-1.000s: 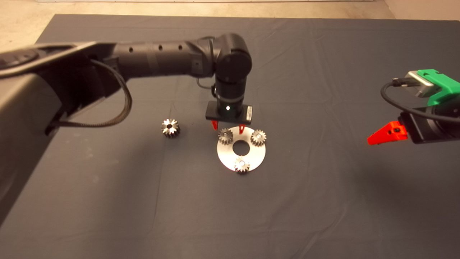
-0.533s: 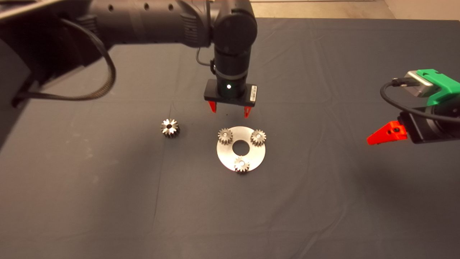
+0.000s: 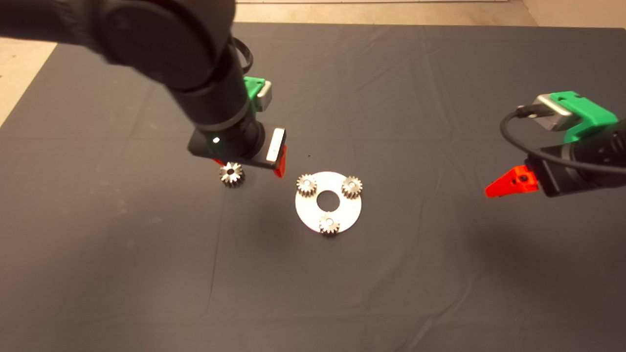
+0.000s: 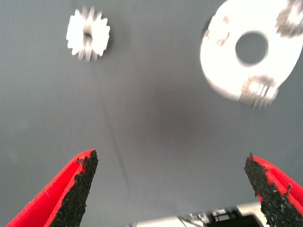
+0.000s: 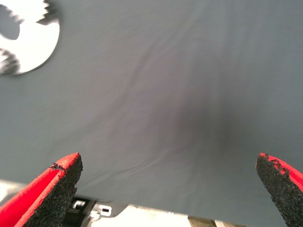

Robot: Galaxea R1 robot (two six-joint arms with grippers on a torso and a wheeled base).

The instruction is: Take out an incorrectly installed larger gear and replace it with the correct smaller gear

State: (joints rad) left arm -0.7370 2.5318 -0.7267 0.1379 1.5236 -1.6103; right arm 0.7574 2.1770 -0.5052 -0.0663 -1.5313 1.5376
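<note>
Three fine-toothed gears sit on the round plate [image 3: 307, 211], one being the smaller gear [image 3: 306, 185] (all three look alike). Larger gear [image 3: 231, 174] lies on the mat [image 3: 420, 274], well left of the plate. Left gripper [image 3: 247, 167] hovers above bare mat, fingers apart. Right gripper [image 5: 173, 189] waits at the right edge, fingers spread.

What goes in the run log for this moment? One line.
left claw: open, above bare mat | plate: three small gears seated | right claw: open, idle at mat's right
</note>
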